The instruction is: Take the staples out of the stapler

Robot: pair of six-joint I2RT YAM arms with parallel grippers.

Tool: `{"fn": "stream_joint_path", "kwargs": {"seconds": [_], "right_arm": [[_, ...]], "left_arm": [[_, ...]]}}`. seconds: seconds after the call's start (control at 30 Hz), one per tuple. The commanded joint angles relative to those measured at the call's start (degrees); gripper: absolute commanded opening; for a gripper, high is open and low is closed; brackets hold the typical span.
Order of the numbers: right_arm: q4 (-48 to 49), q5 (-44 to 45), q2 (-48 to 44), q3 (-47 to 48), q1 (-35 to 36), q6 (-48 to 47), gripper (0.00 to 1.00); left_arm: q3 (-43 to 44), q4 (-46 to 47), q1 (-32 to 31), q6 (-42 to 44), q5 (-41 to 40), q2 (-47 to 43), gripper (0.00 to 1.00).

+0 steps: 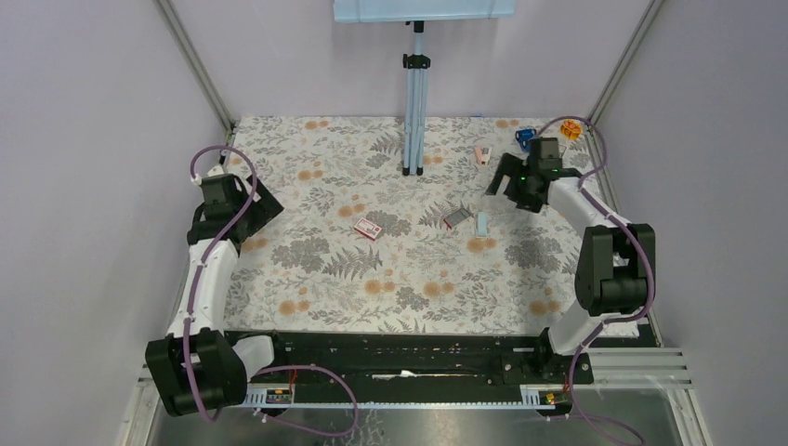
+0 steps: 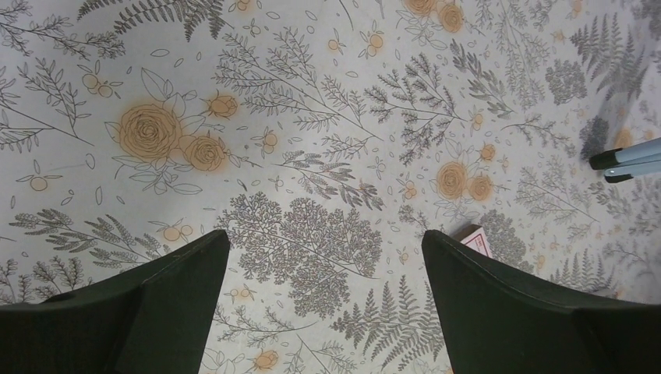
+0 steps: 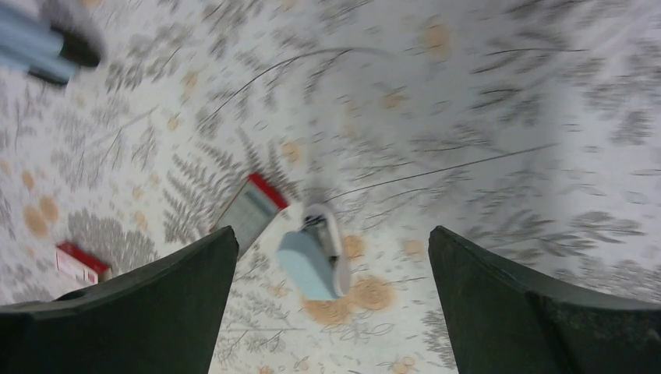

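Right gripper (image 3: 331,234) hovering, jaws gaping wide, gripping nothing; pale-blue stapler (image 3: 310,261) lying on floral cloth (image 3: 483,117) below gap between jaws. Left gripper (image 2: 326,238) hanging fully spread, holding nothing, stapler lying outside its jaws

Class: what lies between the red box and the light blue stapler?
A grey, red-ended tray, beside the stapler; the top view shows it.

Even soft light, faint shadows; right wrist view motion-blurred, others sharp.
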Motion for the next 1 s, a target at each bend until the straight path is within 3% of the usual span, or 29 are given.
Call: {"fn": "stream_joint_path", "kwargs": {"seconds": [0.0,0.23,0.4,0.83,0.97], "right_arm": [[0.02,2.01,-1.95,-0.11,8.17,-4.00,0.99],[-0.72,5.24,1.35,-1.26,13.19,-6.08,0.75],[-3.26,15.00,1.97,-1.49,14.90,-6.11,0.70],[0.50,8.73,5.98,-2.51,14.98,-6.62,0.59],[1.60,8.18,6.75,-2.49,14.96,-6.22,0.46]], "left_arm": [[0.68,3.46,2.66,0.72,8.32,-0.83,0.99],[1.28,2.61,2.63,2.65,10.26,0.99,0.99],[0.97,3.09,2.63,2.67,10.21,0.80,0.99],[0.57,3.26,2.82,2.60,9.85,0.04,0.99],[0.47,3.29,2.81,2.73,10.13,0.21,0.99]]}}
